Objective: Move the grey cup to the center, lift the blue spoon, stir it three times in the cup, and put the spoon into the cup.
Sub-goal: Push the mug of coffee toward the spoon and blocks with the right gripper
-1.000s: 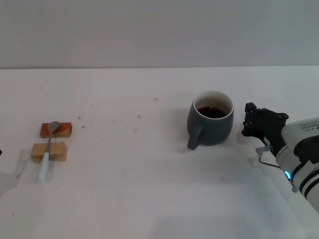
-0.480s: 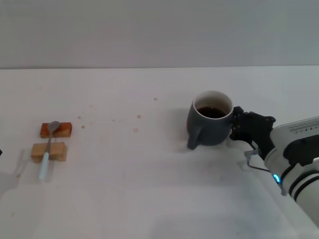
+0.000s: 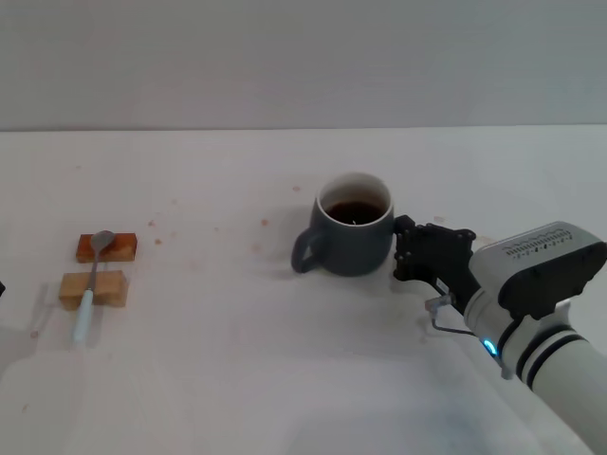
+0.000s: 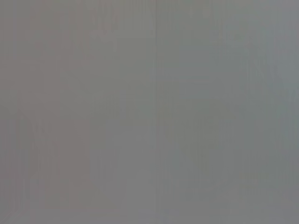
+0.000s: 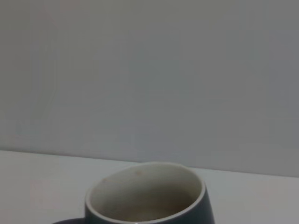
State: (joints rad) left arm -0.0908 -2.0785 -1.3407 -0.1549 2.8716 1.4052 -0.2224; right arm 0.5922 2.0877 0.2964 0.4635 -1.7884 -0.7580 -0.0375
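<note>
Bare counter [image 3: 209,360] lies open between the grey cup [image 3: 353,237] and the blue spoon [image 3: 92,284]; two wooden blocks [image 3: 95,270] underlie the spoon.

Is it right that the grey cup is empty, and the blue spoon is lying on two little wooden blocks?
Not quite. The grey cup holds a dark liquid, as the head view shows. The blue spoon does lie across the two wooden blocks.
</note>
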